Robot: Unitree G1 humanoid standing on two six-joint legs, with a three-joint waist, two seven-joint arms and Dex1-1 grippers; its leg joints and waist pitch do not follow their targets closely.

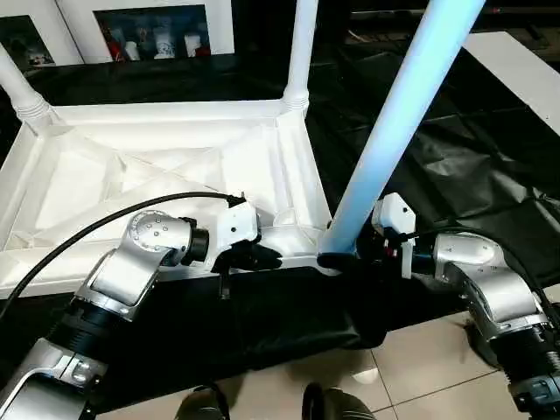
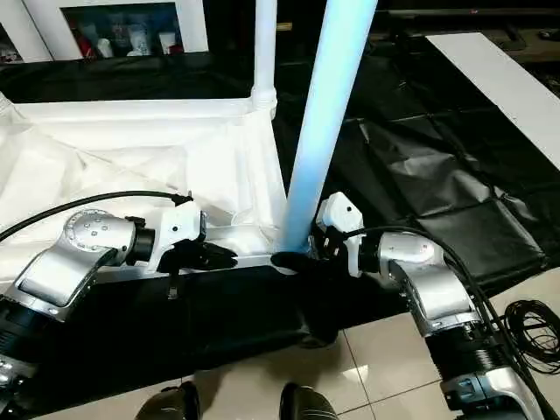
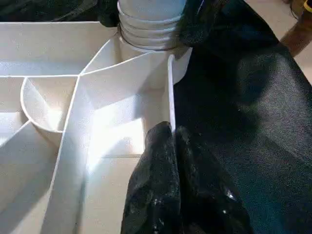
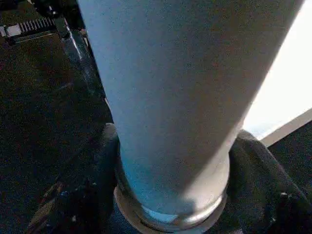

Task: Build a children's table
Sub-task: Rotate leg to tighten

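The children's table lies upside down on a black cloth, its ribbed white top point(image 1: 157, 166) facing up. Two white legs stand in the far corner sockets point(image 1: 300, 52) point(image 1: 17, 92). A third leg point(image 1: 394, 122) rises, leaning a little, from the near right corner socket. My right gripper point(image 1: 337, 260) sits at this leg's base, one black finger point(image 4: 97, 180) pressed against each side of it. My left gripper point(image 1: 258, 256) is shut on the top's thin near rim point(image 3: 170, 97), just left of that corner.
The black cloth point(image 1: 472, 175) spreads out to the right of the table. A white glass-door cabinet point(image 1: 149, 26) stands behind it, and a white board point(image 1: 516, 70) lies at the far right. Tiled floor point(image 1: 420, 359) and loose cables point(image 2: 529, 319) are near my right side.
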